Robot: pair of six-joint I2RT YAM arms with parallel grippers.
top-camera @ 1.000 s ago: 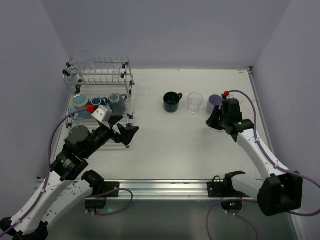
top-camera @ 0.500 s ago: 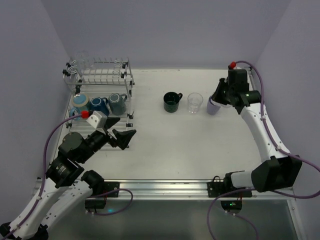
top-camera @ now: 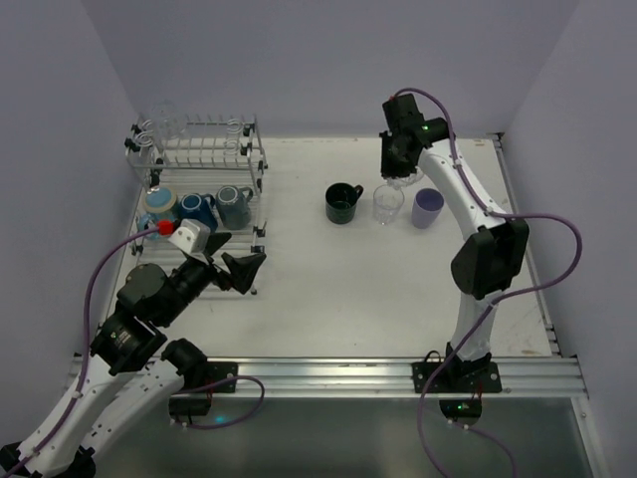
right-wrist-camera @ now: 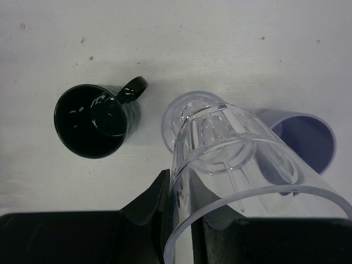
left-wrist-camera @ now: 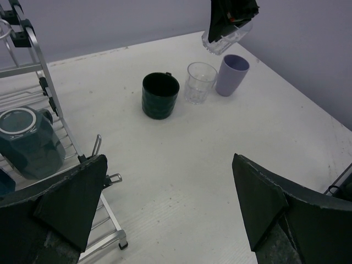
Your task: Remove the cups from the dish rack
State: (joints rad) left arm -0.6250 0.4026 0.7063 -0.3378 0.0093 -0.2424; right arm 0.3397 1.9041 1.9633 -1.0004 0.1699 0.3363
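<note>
Glass tumbler (right-wrist-camera: 242,181) hung clenched in my right end effector (left-wrist-camera: 231,16), well clear of the dish rack (top-camera: 199,169), presumably for set-down among unloaded cups (top-camera: 343,203); left end effector (top-camera: 237,261) gaped beside the dish rack.

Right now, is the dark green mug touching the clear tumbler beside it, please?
Apart. The right wrist view shows bare table between the dark green mug and the standing tumbler.

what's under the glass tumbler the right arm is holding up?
Below the held tumbler: a second clear tumbler standing upright, the lavender cup beside it. The held glass overlaps part of both, so their near sides are unclear. The dark green mug stands off to the side, uncovered.
</note>
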